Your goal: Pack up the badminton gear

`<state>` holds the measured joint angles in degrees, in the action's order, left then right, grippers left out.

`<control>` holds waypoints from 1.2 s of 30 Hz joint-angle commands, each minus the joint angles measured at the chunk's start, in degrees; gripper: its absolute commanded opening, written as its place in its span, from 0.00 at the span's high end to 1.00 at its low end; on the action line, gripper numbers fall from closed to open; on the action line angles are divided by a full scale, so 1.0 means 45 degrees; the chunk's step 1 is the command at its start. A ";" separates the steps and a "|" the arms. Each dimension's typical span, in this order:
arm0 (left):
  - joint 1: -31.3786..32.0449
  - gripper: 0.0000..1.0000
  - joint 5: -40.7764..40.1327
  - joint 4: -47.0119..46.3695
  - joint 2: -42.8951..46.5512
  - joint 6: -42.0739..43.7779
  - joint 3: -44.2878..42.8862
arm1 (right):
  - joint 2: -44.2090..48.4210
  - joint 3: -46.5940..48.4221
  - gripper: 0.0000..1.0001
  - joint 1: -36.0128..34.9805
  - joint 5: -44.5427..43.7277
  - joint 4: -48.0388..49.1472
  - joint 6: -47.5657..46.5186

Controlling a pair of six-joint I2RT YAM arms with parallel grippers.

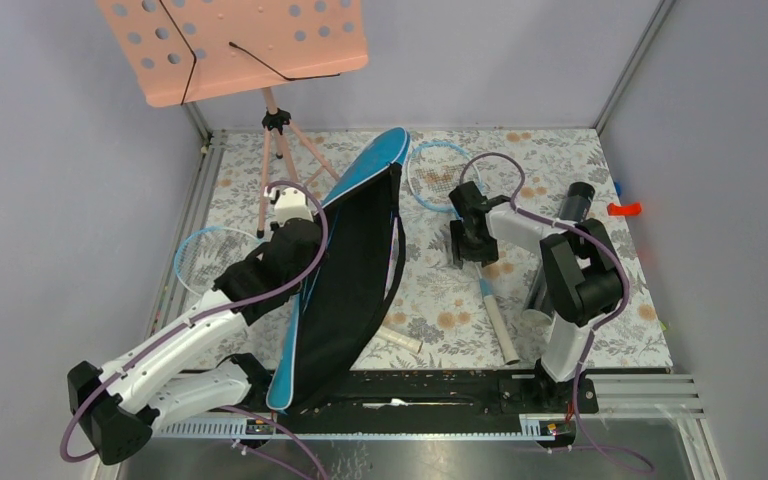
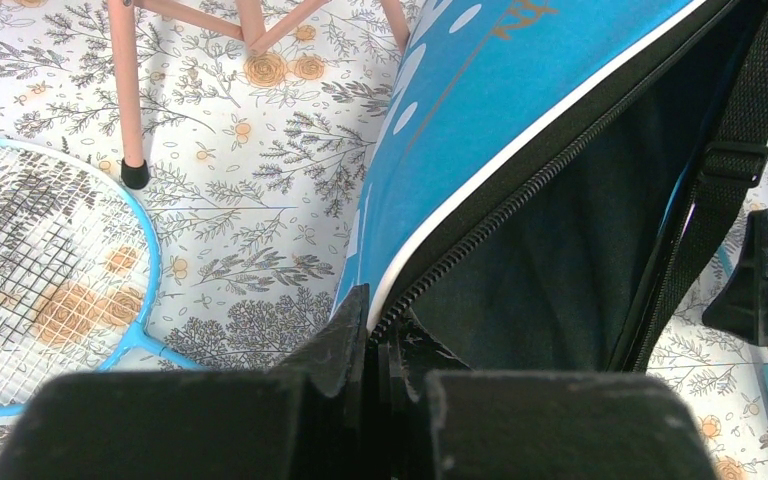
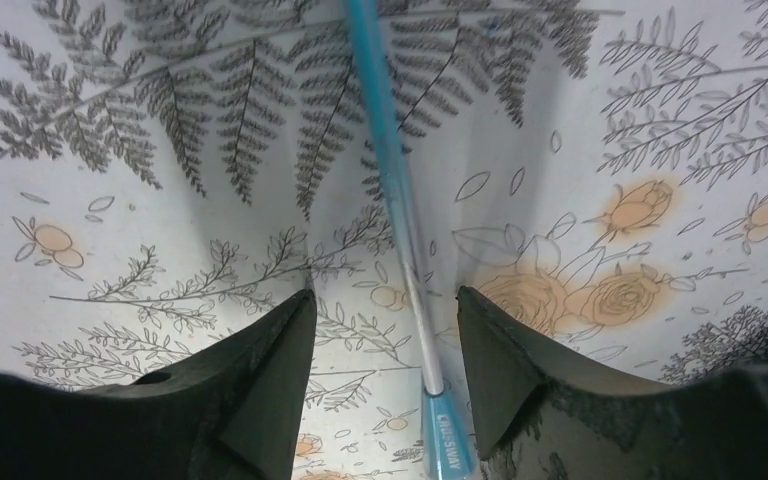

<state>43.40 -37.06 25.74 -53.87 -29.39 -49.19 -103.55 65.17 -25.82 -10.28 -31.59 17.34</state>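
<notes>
While left end effector (image 2: pixel 380 352) pinches bag (image 2: pixel 500 130), right end effector (image 3: pixel 385 295) gapes over racket shaft (image 3: pixel 380 150); tripod (image 2: pixel 128 90) nearby.

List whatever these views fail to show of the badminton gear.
Left racket, top view: throat behind the left arm, shaft under the bag.
Dark tube, top view: middle part behind the right arm.
Bag interior, left wrist view: too dark to tell contents.
Right racket, right wrist view: head and grip cut off by the edges.
</notes>
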 commanded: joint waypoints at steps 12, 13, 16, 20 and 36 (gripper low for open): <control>-0.0038 1.00 -0.0111 -0.1752 -0.1033 0.0319 -0.1174 | -0.0504 -0.0830 1.00 -0.0102 0.0274 0.0223 0.0782; -0.0018 1.00 -0.0059 -0.1813 -0.1154 0.0329 -0.1268 | -0.0462 -0.0778 1.00 -0.0194 0.0054 0.0182 0.0803; -0.0037 1.00 0.0149 -0.1832 -0.1615 0.0239 -0.1677 | 0.0217 -0.0567 1.00 -0.0306 -0.0532 0.0024 0.0717; -0.0034 1.00 -0.0066 -0.1852 -0.2387 -0.0098 -0.2287 | 0.2357 -0.0543 1.00 -0.0315 -0.1700 -0.0323 0.0285; -0.0210 1.00 0.0008 -0.2346 -0.8785 -0.0954 -0.7417 | 1.0250 -0.3135 1.00 -0.1068 -0.2222 -0.3782 0.0326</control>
<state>42.74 -37.19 20.14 -89.49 -30.92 -75.94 -61.47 53.17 -27.88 -18.61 -41.60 17.65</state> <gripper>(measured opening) 0.041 0.033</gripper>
